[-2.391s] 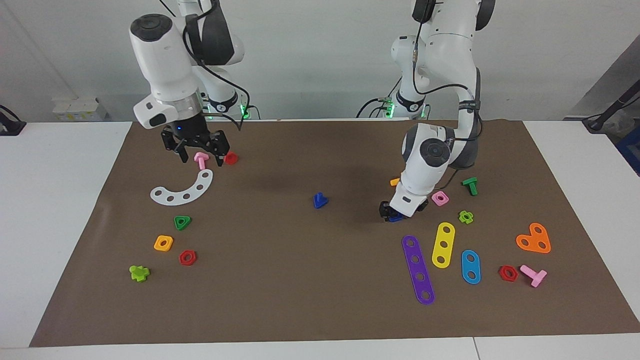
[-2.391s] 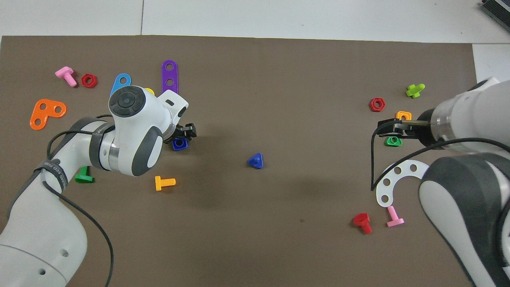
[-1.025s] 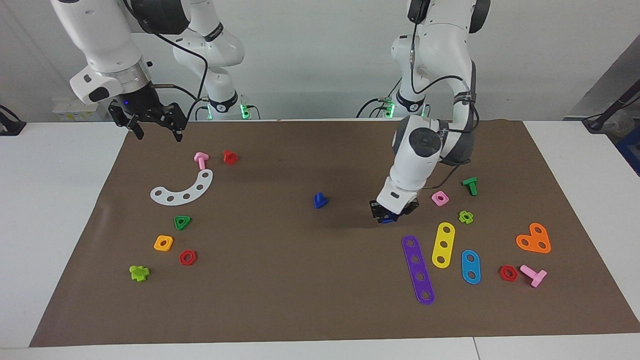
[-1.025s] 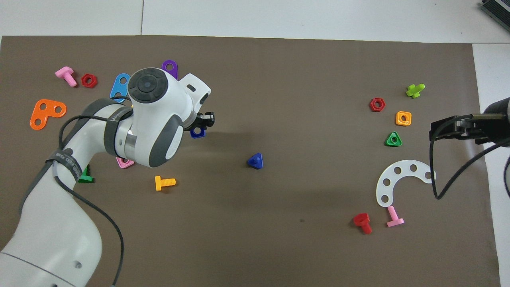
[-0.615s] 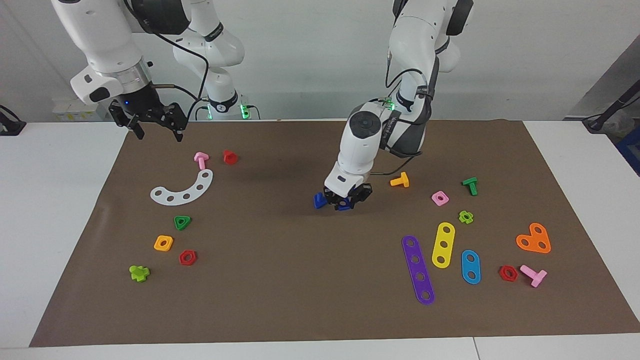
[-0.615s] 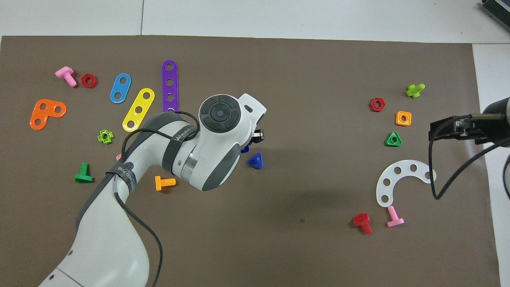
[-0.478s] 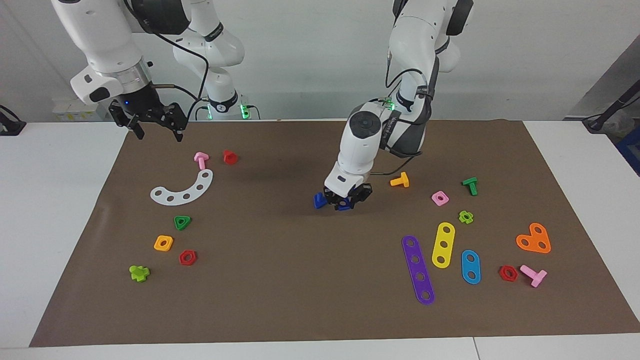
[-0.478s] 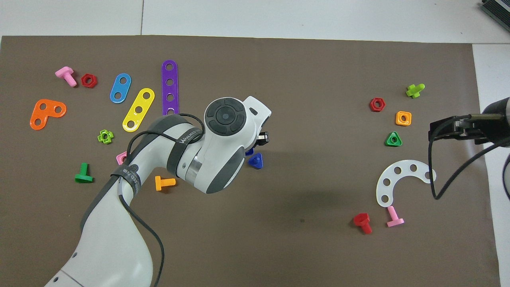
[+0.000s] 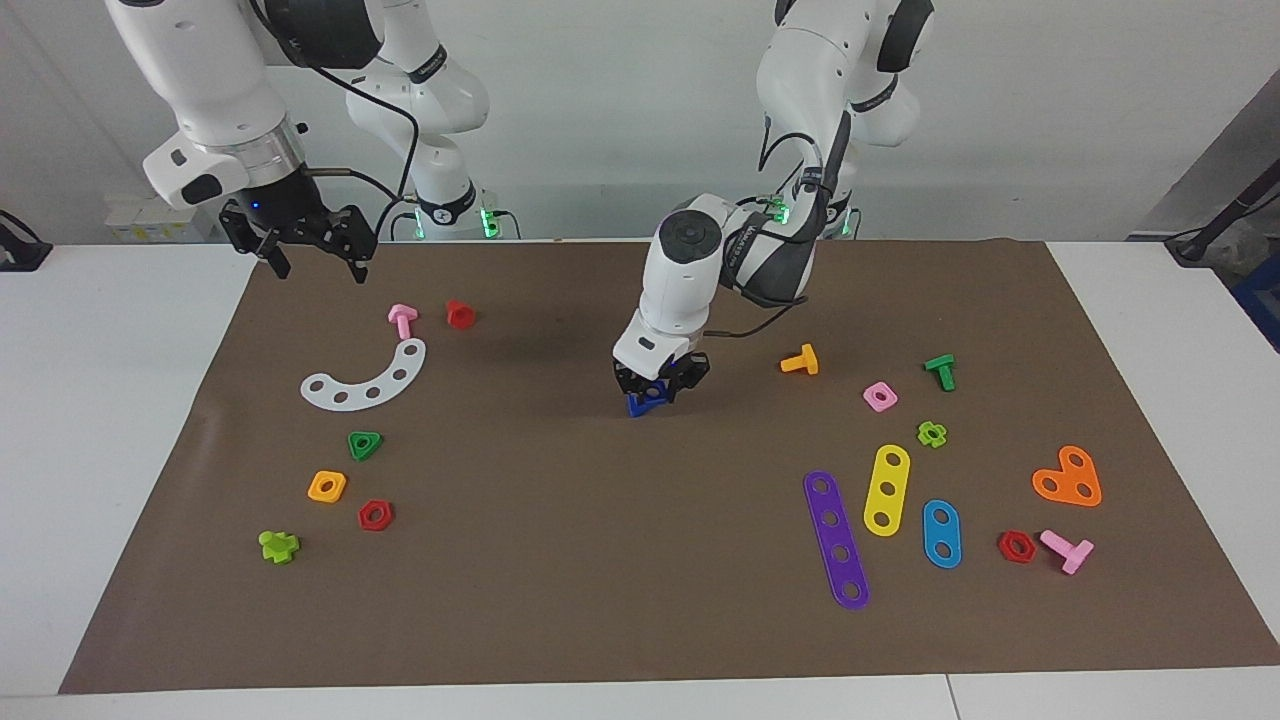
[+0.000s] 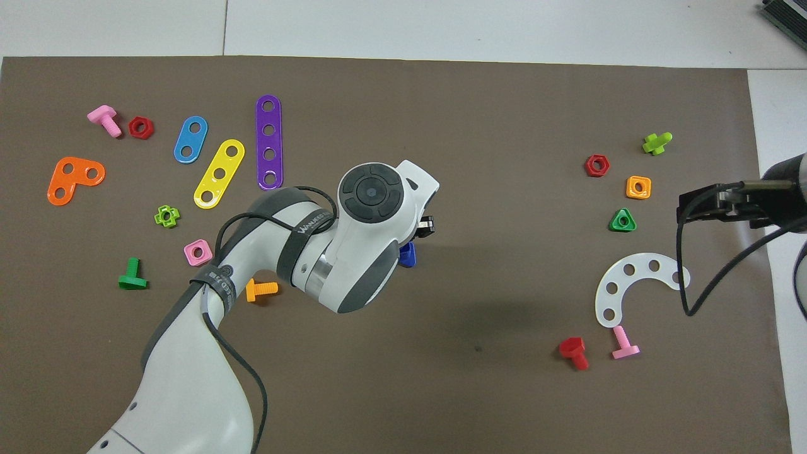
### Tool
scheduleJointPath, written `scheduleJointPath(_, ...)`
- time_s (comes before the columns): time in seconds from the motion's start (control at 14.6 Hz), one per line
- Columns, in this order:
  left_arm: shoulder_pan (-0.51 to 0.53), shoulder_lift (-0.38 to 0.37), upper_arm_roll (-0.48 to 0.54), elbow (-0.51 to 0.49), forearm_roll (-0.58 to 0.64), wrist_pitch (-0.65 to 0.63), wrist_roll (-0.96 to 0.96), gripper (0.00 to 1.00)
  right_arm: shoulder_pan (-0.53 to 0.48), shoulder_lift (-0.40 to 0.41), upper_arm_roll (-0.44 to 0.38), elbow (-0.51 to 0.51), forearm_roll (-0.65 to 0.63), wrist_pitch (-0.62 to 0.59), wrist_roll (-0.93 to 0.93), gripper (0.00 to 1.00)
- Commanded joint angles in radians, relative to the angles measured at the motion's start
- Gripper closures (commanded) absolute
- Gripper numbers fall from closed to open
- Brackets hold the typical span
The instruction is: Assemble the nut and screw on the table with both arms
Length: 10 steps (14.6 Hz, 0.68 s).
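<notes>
My left gripper (image 9: 660, 385) is low over the middle of the brown mat (image 9: 600, 560), shut on the dark-blue square nut (image 9: 657, 391). It holds the nut right over the dark-blue triangular-head screw (image 9: 636, 406), which stands on the mat; I cannot tell whether they touch. In the overhead view the left wrist covers the nut, and only part of the screw (image 10: 409, 254) shows beside the left gripper (image 10: 421, 228). My right gripper (image 9: 315, 265) is open and empty, waiting raised over the mat's edge at the right arm's end; it also shows in the overhead view (image 10: 687, 211).
An orange bolt (image 9: 800, 360), pink square nut (image 9: 879, 397), green bolt (image 9: 940, 371) and coloured strips (image 9: 836, 538) lie toward the left arm's end. A white arc (image 9: 365, 380), pink bolt (image 9: 402, 320), red bolt (image 9: 460, 314) and green triangular nut (image 9: 364, 444) lie toward the right arm's end.
My left gripper has carried the nut from beside the coloured strips to the middle of the mat, over the screw. The right gripper rose early on and has stayed still since.
</notes>
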Motion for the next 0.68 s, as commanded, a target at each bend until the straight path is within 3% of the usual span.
scheduleJointPath(0.0, -0.042, 0.002, 0.016, -0.019, -0.013, -0.005, -0.024, 0.67, -0.006, -0.006, 0.004, -0.003, 0.024, -0.011, -0.020, 0.00)
scheduleJointPath(0.61, -0.047, -0.009, 0.022, -0.133, -0.004, 0.114, -0.029, 0.67, -0.006, -0.006, 0.004, -0.003, 0.024, -0.011, -0.020, 0.00)
